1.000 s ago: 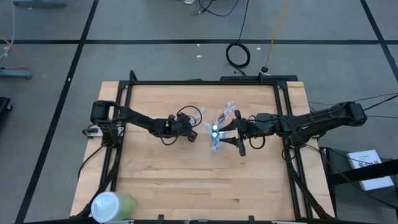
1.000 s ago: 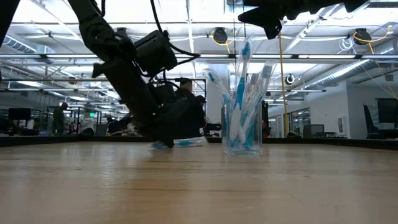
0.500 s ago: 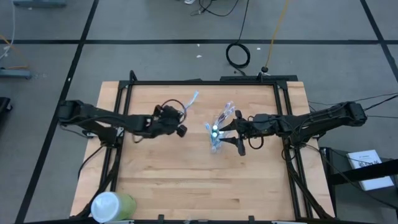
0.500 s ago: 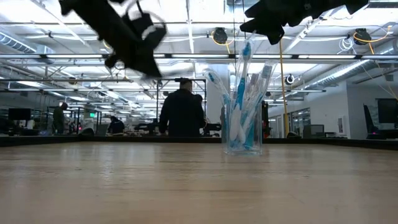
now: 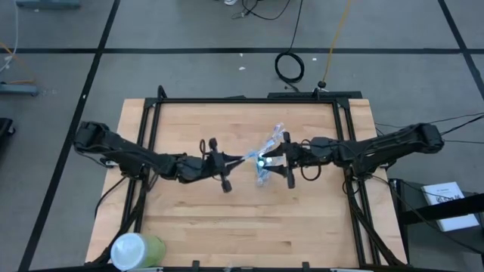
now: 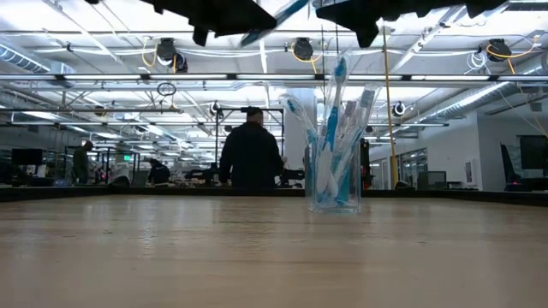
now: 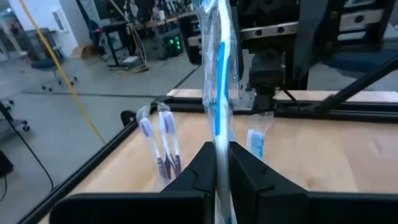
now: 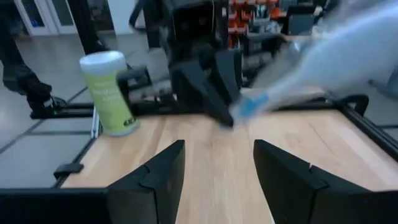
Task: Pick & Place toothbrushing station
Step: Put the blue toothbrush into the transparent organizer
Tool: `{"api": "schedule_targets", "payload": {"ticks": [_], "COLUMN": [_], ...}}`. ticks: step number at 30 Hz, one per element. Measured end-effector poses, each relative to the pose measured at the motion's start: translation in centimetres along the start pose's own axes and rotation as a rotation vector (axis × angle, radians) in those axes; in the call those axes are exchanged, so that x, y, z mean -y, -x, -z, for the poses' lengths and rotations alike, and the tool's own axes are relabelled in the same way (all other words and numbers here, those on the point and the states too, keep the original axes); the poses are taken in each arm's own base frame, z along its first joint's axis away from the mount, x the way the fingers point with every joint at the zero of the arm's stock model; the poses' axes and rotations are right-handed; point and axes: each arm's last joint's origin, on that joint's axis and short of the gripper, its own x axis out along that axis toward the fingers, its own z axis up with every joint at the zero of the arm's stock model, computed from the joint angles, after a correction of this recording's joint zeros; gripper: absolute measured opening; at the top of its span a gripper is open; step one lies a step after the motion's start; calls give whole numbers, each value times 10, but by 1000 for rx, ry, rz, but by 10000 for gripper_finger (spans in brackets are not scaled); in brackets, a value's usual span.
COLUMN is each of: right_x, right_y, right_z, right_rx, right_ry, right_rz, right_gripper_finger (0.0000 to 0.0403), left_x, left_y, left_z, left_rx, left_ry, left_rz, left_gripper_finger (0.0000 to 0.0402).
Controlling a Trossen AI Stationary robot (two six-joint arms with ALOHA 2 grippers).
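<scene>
High view looks straight down on the whole table (image 5: 227,227); low view sits at tabletop level facing the room, sharing the clear cup (image 6: 334,175) of toothbrushes with it; both wrist views look close past their own fingers across the tabletop toward the opposite arm.

A clear plastic cup (image 6: 333,178) stands upright mid-table, blue-and-white toothbrushes (image 6: 332,128) fanning from its rim.

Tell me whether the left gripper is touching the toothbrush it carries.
Touching. The left wrist view shows the left gripper with its fingers closed on the wrapped blue-and-white toothbrush, which stands up between them with no gap.
</scene>
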Motion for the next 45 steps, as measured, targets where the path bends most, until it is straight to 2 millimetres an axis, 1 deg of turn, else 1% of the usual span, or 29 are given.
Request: {"api": "schedule_targets", "payload": {"ticks": [4,9,14,17,20,24,29,34,41,45], "right_x": [-1,-1,-1,0,2,3,2,2,1,1], "right_y": [-4,-5,-5,-5,-5,-5,-4,-4,-4,-4], "right_z": [-3,-7,-6,-1,3,1,-7,-12,-13,-13], "right_rx": [59,101,95,45,0,25,103,158,166,166], "right_ry": [-3,5,-5,-40,-50,-27,13,39,53,53], "right_rz": [-7,-8,11,21,52,82,77,72,72,70], "right_gripper_finger": [183,183,183,183,183,183,183,183,182,166], "left_x": [6,9,10,11,11,12,12,12,12,12], "left_y": [-10,-14,-13,-7,-2,-3,-5,-5,-5,-5], "left_z": [9,10,9,3,-3,-2,3,4,5,5], "left_rx": [19,53,61,76,98,97,60,57,47,42], "left_ry": [-2,1,-34,-83,-83,-83,-65,-58,-62,-61], "left_rz": [0,13,6,-9,0,24,31,27,27,25], "left_gripper_finger": [19,19,19,19,19,19,19,19,19,19]}}
